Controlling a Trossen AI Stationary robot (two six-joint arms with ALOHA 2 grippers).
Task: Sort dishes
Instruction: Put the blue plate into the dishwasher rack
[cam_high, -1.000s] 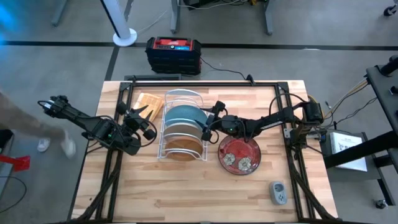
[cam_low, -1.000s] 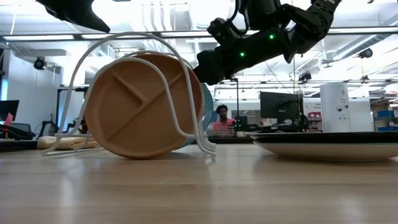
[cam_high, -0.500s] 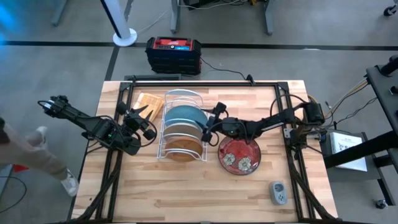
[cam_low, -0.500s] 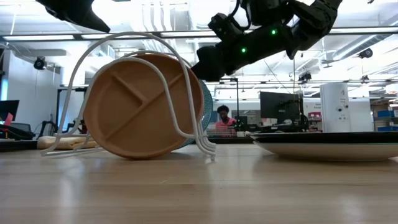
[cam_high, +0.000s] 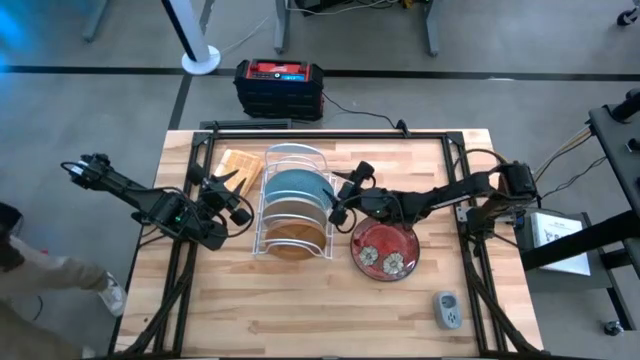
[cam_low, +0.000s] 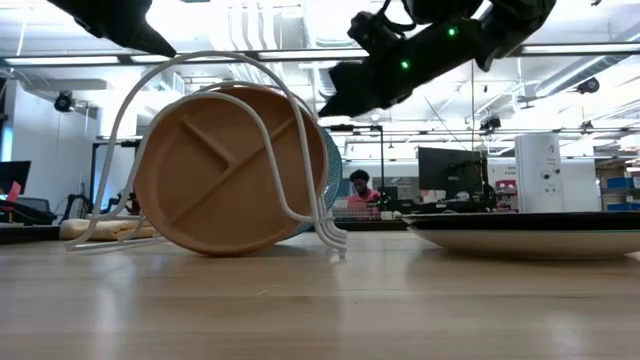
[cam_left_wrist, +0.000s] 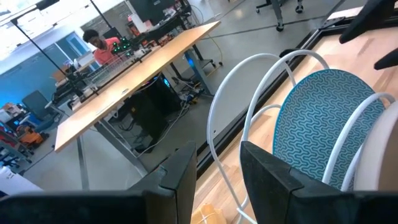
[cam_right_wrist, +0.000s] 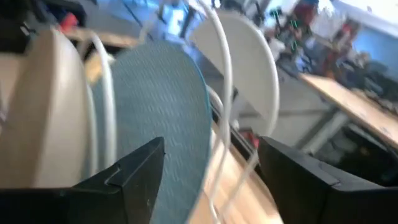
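Right claw gapes beside teal plate — pale-patterned, upright.

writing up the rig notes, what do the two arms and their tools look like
Both arms are dark, near-black jointed links with exposed black cabling along them. The left tool and right tool each end in two blocky dark fingers, flat-faced and squared off in the wrist views. The right arm shows small green indicator lights in the low view. No other markings can be made out.

Table pale matt wood planks; rack glossy white wire; brown divided plate probably wood.
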